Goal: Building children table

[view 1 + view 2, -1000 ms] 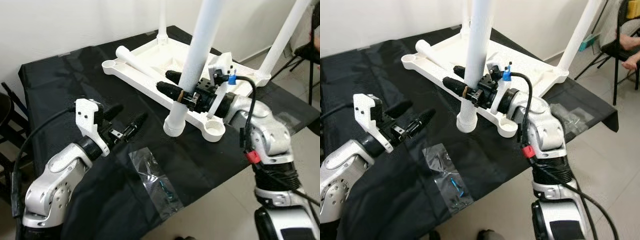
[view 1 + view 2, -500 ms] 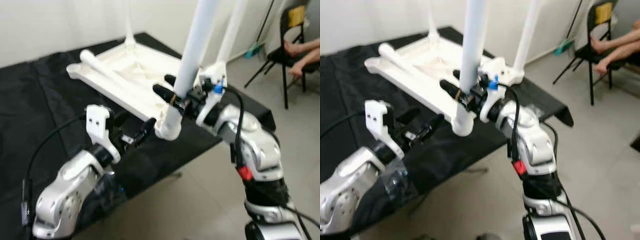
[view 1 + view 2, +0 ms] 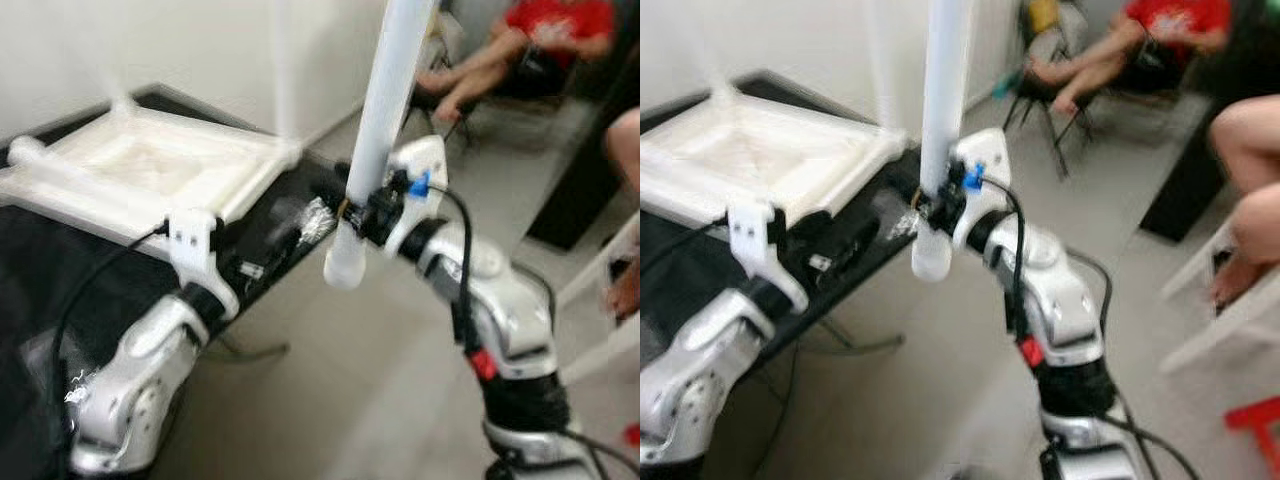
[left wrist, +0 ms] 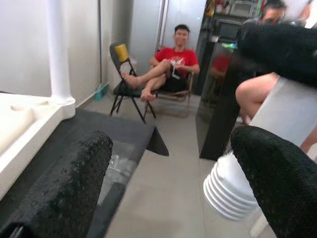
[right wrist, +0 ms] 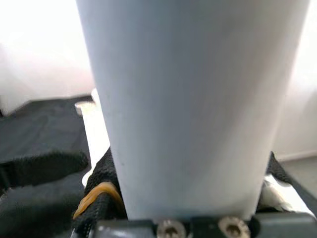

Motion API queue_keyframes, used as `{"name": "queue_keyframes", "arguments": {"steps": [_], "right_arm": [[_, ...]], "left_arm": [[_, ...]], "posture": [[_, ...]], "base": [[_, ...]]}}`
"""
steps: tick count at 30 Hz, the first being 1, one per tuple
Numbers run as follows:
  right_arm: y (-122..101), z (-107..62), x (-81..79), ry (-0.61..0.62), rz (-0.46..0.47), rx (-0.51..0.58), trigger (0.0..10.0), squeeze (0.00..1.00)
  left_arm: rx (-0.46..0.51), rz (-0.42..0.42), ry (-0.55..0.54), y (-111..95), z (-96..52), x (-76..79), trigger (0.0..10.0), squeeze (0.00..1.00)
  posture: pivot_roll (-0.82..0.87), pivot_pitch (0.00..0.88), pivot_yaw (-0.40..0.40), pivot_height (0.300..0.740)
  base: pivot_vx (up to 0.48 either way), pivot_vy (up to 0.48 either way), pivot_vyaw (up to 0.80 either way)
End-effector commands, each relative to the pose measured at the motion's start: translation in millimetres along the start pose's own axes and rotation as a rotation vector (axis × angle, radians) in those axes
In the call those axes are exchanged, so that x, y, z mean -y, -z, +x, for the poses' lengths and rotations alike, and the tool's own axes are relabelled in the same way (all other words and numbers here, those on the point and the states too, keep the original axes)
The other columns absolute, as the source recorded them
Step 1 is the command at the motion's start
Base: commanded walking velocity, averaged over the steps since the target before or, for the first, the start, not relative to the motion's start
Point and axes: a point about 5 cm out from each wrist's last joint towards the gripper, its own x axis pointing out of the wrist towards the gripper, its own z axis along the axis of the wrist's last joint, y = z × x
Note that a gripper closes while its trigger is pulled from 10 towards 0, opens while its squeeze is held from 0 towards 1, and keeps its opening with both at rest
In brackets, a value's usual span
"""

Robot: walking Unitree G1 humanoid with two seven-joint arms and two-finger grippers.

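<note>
My right gripper [image 3: 362, 212] is shut on a white table leg [image 3: 385, 110], held upright, with its ribbed end [image 3: 342, 268] hanging over the floor beyond the table's edge. In the right wrist view the leg [image 5: 193, 99] stands between the black fingers [image 5: 99, 193]. My left gripper [image 3: 845, 240] is open with nothing in it, just left of that end, over the table's corner. The white tabletop [image 3: 130, 165] lies upside down on the black cloth [image 3: 30, 260], two legs [image 4: 58, 49] standing on its corners. The views are blurred.
A person in a red shirt [image 4: 171, 64] sits on a folding chair [image 4: 124, 74] across the room. Another person's leg [image 3: 1250, 130] is at the right. A clear plastic bag [image 3: 315, 215] lies at the cloth's corner. Bare grey floor [image 3: 330, 400] lies ahead.
The whole picture has swung right, so the camera turned: the tabletop now sits at the left and seated people show. The right gripper still holds the leg, now past the table's edge.
</note>
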Motion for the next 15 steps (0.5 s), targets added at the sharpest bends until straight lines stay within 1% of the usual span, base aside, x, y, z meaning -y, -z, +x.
{"name": "queue_keyframes", "arguments": {"steps": [1,3,6,8,9,11,15], "right_arm": [[-4.2,-0.3,-1.0,-0.004,-0.016,0.018,10.0,0.0],[-6.0,-0.9,-2.3,-0.021,-0.006,0.037,10.0,0.0],[-7.2,-2.4,-2.9,-0.028,-0.017,0.039,10.0,0.0],[-7.5,-2.4,-4.2,-0.033,-0.015,0.042,10.0,0.0],[-7.8,-2.9,-5.3,-0.039,-0.017,0.044,10.0,0.0],[-8.3,-3.4,-5.9,-0.049,-0.035,0.038,10.0,0.0],[-8.1,-4.0,-7.9,-0.066,-0.034,0.043,10.0,0.0]], "left_arm": [[0.002,-0.003,-0.003,-0.5,-0.1,0.7,10.0,0.0],[0.002,-0.002,-0.004,-0.3,0.1,1.2,10.0,0.0],[0.003,-0.002,-0.006,-0.3,0.4,1.6,10.0,0.0],[0.003,-0.001,-0.008,-0.6,0.4,1.5,10.0,0.0],[0.002,-0.001,-0.014,-0.1,0.4,0.5,10.0,0.0],[0.0,0.001,-0.019,0.1,0.5,-0.3,10.0,0.0],[0.003,0.003,-0.025,-0.8,1.2,-1.4,10.0,0.0]], "posture": [[-0.04,0.129,0.003,0.74],[-0.04,0.129,0.003,0.74],[-0.04,0.131,0.005,0.74],[-0.04,0.136,0.003,0.74],[-0.04,0.137,0.004,0.74],[-0.04,0.138,0.003,0.74],[-0.04,0.138,0.003,0.74]], "base": [[0.266,0.0,0.0],[0.27,0.0,0.0],[0.262,0.0,0.77],[0.266,0.0,0.41],[0.27,0.0,0.0],[0.274,0.0,0.4],[0.27,0.0,0.77]]}}
